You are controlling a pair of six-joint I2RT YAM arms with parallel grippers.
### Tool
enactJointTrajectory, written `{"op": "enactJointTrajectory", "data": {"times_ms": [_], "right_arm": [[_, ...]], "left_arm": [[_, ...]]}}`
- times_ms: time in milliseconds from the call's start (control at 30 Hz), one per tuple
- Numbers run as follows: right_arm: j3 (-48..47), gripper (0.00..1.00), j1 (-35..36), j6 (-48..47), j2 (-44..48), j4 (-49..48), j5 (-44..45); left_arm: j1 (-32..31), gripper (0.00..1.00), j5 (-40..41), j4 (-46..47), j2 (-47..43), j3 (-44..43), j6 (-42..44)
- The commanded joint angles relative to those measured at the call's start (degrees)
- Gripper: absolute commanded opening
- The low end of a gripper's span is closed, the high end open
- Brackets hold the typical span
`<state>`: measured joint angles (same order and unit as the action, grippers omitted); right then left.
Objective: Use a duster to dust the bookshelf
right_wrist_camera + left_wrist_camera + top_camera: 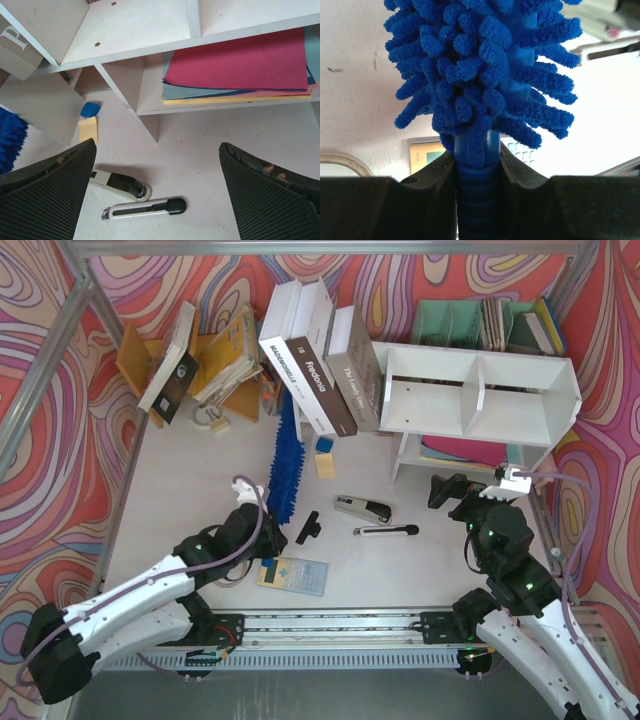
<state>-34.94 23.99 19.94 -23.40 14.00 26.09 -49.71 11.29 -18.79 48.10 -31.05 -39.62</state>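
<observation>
Two fingers of the left gripper [477, 161] are closed tight on the ribbed blue neck of the duster [480, 75], right where handle meets head, presumably so that the long head can be steered without swinging. Ahead of that gripper the head is stretched away over the table [200, 470] toward the leaning books [320, 370]. It is a dense brush of bright-blue microfibre noodles, fluffy and clean-looking. The right gripper [157, 165] is held wide open with nothing between its pads, apparently kept out of the sweeping path. Just beyond it a stapler [117, 182] and a utility knife [145, 208] are seen. Farther off is the white bookshelf [135, 30], with coloured paper sheets [235, 65] stacked on its lower tier. The shelf, ahead and right of the left gripper, has its left side panel right at the duster's head, so dusting is judged under way.
</observation>
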Motion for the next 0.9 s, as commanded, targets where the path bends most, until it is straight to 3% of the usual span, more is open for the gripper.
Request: {"op": "enactJointTrajectory", "data": {"times_ms": [0, 167, 333, 733, 867], "right_arm": [[0.13, 0.99, 0.06, -0.15, -0.33, -1.08, 0.90], [0.12, 0.99, 0.01, -0.17, -0.18, -1.08, 0.98], [0.18, 0.99, 0.05, -0.17, -0.13, -1.19, 1.07], [0.23, 0.99, 0.06, 0.02, 0.28, -1.08, 0.81], [0.38, 0.99, 0.05, 0.05, 0.37, -1.00, 0.74]], "left_arm": [[-0.12, 0.00, -5.17, 3.58, 4.09, 3.43, -0.20], [-0.04, 0.00, -5.93, 8.54, 7.90, 5.72, -0.59], [0.06, 0.00, -5.80, 7.82, 9.22, 3.93, 0.37], [0.06, 0.00, 3.37, -0.19, -9.03, -4.99, 7.21], [0.06, 0.00, 5.35, -2.18, -10.59, -8.97, 10.39]]}}
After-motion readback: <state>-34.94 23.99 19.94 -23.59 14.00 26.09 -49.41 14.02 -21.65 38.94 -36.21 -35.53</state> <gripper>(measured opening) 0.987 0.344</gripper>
